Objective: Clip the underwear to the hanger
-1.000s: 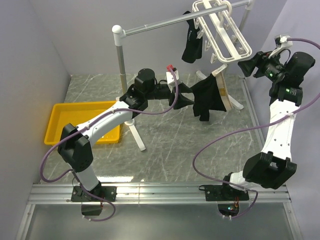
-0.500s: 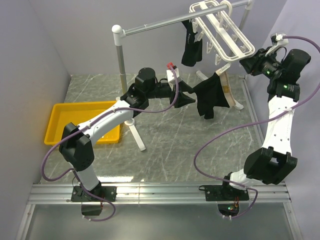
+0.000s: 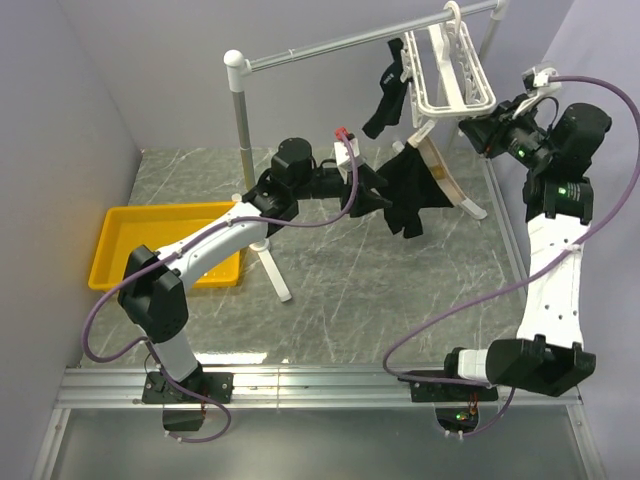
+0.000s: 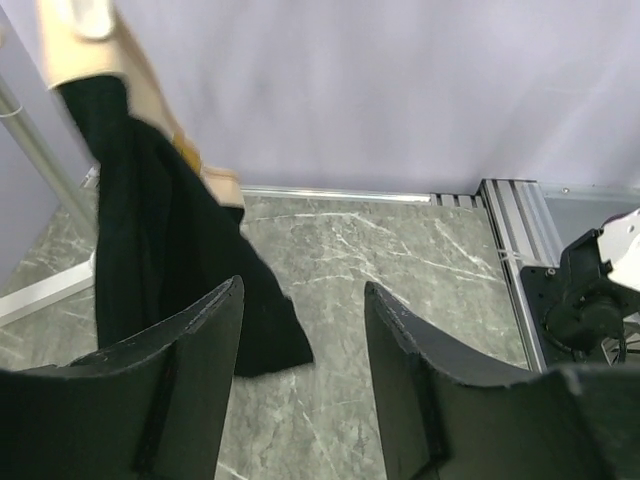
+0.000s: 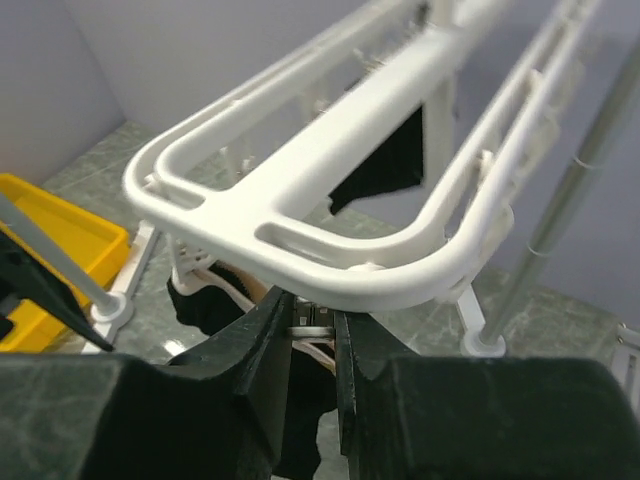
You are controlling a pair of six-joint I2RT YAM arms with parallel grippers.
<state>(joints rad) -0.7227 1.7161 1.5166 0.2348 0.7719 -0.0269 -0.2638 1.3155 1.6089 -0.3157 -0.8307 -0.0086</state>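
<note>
Grey marbled tabletop (image 3: pixel 350 290) and lilac walls frame a grey rail stand (image 3: pixel 320 45), from which the white hanger (image 5: pixel 370 115) hangs by its hook. Its long axis runs from the rail toward the right claw (image 3: pixel 478 130), and the near end is tipped down. In the wrist view that claw's fingers are pressed almost together on a small white piece just under the hanger's rim, seemingly one of its clips (image 5: pixel 312 330). The underwear (image 3: pixel 410 195) hangs below and to the left of this claw. It looks caught at one upper corner, so its long axis is close to vertical, with the leg ends pointing down at the table. The tan waistband (image 4: pixel 110 55) slants down one side instead of lying level along the frame. The left claw (image 3: pixel 378 192) is spread wide and holds nothing, and the cloth hangs just ahead of it, up and to the left of its fingers. The step in hand appears to be fixing the free end of the waistband. To do it well, the left claw should close on the tan band itself, not the loose black cloth, near its lower end. It should then lift until the band runs parallel to the frame and feed the edge into the clip under the right claw. A narrow black garment (image 3: pixel 385 95) on the far side of the hanger and a yellow tray (image 3: pixel 120 240) well behind the left claw play no part.
</note>
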